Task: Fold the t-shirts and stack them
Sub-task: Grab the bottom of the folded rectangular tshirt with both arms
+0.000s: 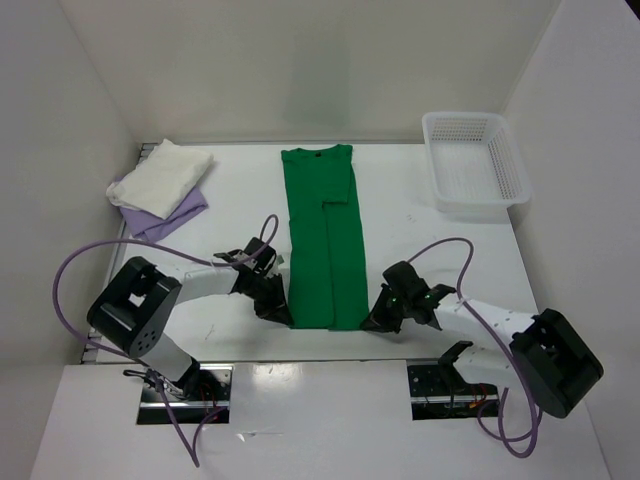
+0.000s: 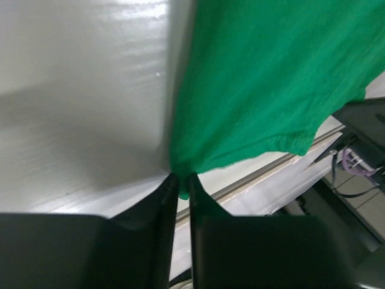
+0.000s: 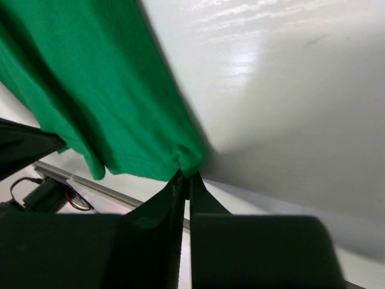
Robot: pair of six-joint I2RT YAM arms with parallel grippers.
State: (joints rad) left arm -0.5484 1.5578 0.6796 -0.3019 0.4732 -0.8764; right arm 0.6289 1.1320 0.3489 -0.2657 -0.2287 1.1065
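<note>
The bright green cloth t-shirt (image 1: 322, 235) is lying in the middle of the white counter (image 1: 430, 250) as a long narrow strip, collar at the far end. Its sides are already sitting folded inward, so the lengthwise folds look done.

The left claw (image 1: 275, 310) is clenching the near left corner of the hem, and its wrist view is showing the fingertips closed on a pinch of green cloth. The right claw (image 1: 375, 320) is gripping the near right corner the same way, with the hem bunching between its tips.

At the far left corner, the folded cream white cloth t-shirt (image 1: 165, 172) is resting on top of the lavender purple cloth t-shirt (image 1: 165, 220), whose edge is poking out beneath it. That pair appears finished and stacked.

I judge the task to be entering its last stretch. The green shirt is waiting for its crosswise fold, hem toward collar, and then for placing on the pile. The white plastic mesh basket (image 1: 480, 205) is standing at the far right, well apart from everything.
</note>
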